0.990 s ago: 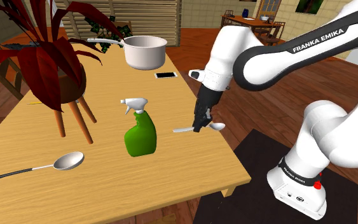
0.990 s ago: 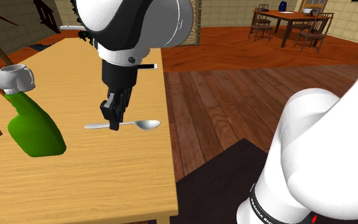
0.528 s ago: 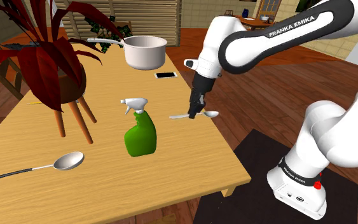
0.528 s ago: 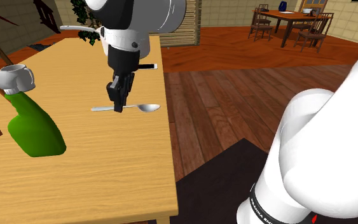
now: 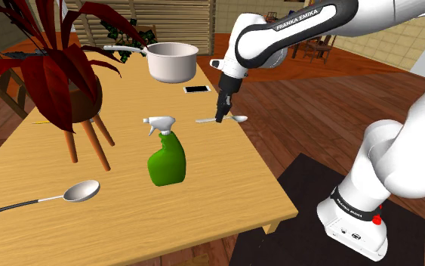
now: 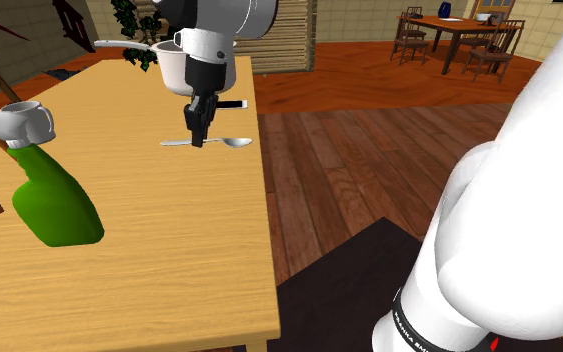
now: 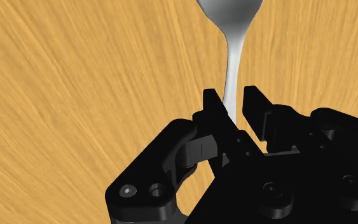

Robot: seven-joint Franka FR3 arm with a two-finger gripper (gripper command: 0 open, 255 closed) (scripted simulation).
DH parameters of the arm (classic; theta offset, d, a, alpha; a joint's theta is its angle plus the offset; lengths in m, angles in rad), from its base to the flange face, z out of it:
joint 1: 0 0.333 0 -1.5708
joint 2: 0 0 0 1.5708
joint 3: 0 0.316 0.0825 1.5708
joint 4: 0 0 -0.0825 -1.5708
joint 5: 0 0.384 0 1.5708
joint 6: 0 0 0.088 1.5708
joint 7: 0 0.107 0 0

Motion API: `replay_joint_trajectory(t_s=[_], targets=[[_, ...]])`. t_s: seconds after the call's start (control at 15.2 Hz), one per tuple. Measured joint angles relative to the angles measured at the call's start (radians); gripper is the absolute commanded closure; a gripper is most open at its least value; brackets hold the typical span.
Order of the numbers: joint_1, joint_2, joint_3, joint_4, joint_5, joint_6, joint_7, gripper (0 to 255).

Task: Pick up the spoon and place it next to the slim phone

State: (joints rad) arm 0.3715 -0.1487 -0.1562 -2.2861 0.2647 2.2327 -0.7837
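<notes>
**Shoulder view: spoon is now close to the phone**

Shoulder view: the black two-finger tool (image 5: 220, 116) has carried the small shiny grey spoon (image 5: 239, 119) along the light wooden worktop (image 5: 127, 219), much nearer the thin white phone (image 5: 197, 89).

Second exterior view: the spoon sits level.

Wrist view: the tool is clamped on its handle.

I think putting it down comes next.

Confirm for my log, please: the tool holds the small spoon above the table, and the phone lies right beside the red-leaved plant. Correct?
Not quite. The phone lies beside the white pot, apart from the red-leaved plant, as the shoulder view shows. The rest stands: the tool holds the small spoon above the table.
</notes>
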Motion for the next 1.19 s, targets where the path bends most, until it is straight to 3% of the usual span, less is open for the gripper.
replay_joint_trajectory(t_s=[0.53,0.99,1.19], targets=[[-0.064,0.243,-0.075,0.289,0.053,-0.089,-0.149,255],[-0.147,0.478,-0.105,0.604,0.108,-0.206,-0.244,255],[-0.199,0.599,-0.109,0.795,0.13,-0.29,-0.269,255]])
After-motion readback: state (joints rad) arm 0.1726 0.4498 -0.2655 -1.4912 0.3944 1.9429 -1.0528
